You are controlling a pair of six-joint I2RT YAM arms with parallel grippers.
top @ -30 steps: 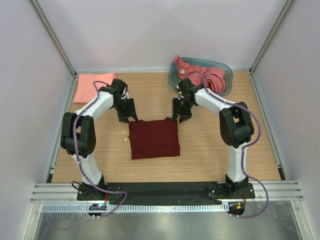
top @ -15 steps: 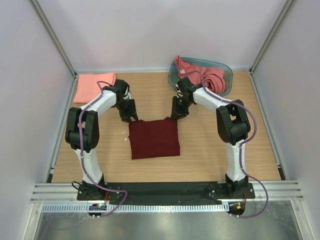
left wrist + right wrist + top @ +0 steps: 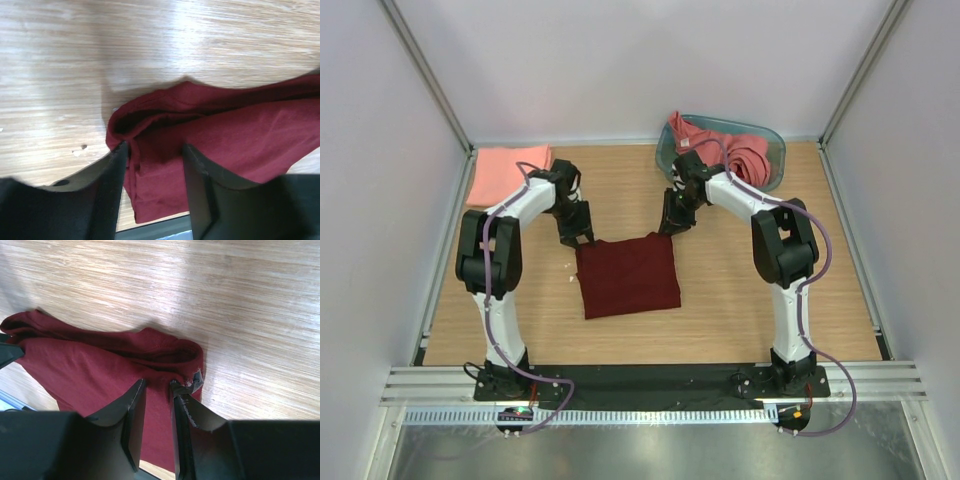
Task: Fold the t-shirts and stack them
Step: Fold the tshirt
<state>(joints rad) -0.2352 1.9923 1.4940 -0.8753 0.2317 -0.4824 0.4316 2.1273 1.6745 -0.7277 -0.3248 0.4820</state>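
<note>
A dark maroon t-shirt [image 3: 628, 276] lies folded into a rectangle on the middle of the table. My left gripper [image 3: 578, 237] is down at its far left corner. Its jaws stand open astride the raised cloth edge [image 3: 150, 112], the left finger [image 3: 116, 175] touching it. My right gripper [image 3: 670, 227] is at the far right corner. Its narrow jaws [image 3: 157, 384] are closing on a bunched fold of the maroon cloth [image 3: 90, 370]. A folded salmon t-shirt [image 3: 506, 172] lies at the far left. More pink t-shirts [image 3: 732, 150] are heaped in the basket.
The teal plastic basket [image 3: 772, 136] stands at the far right against the back wall. White walls with metal posts close in the wooden table [image 3: 750, 290] on three sides. A few small crumbs [image 3: 567, 272] lie left of the maroon shirt.
Both grippers have shifted slightly along the maroon shirt's far edge and settled onto its corners. The right jaws have narrowed onto the cloth. The left jaws narrowed slightly.
</note>
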